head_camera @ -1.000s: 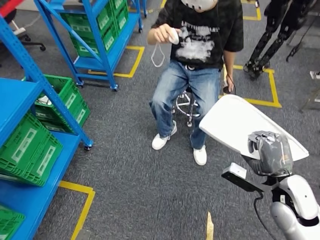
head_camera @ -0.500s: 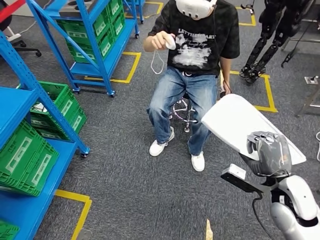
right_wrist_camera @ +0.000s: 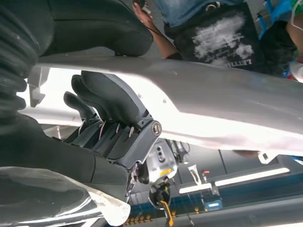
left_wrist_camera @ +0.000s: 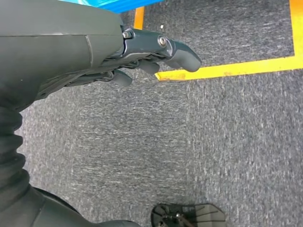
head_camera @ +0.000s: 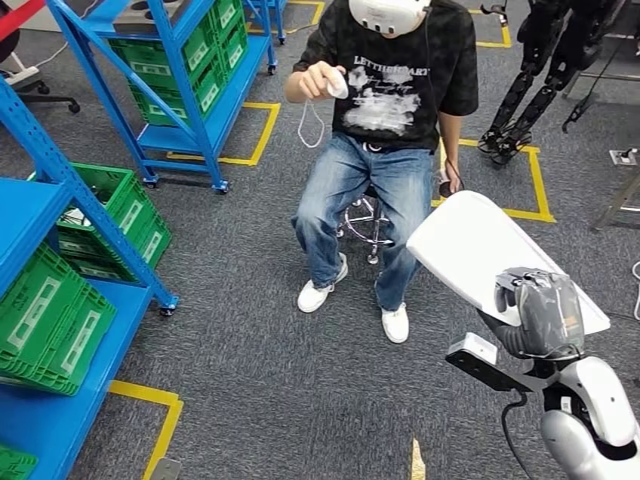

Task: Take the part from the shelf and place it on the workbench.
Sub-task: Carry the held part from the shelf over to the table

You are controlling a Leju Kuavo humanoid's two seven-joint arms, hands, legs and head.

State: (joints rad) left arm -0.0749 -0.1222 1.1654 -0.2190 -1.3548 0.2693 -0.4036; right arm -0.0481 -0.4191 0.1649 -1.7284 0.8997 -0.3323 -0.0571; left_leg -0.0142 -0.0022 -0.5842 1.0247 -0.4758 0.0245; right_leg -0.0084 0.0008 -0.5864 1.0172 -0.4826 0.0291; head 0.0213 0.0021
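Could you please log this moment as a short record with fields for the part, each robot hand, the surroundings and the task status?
part: flat white plastic panel, tilted, carried in the air
right robot hand: grips the panel's near edge
left robot hand: holds nothing, fingers extended above grey carpet
surroundings: blue metal shelves with green plastic crates; seated person ahead
task status: part off the shelf, not yet on a workbench

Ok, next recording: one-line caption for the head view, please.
Right hand holds a white panel part in front of a seated person, blue shelves with green crates alongside.
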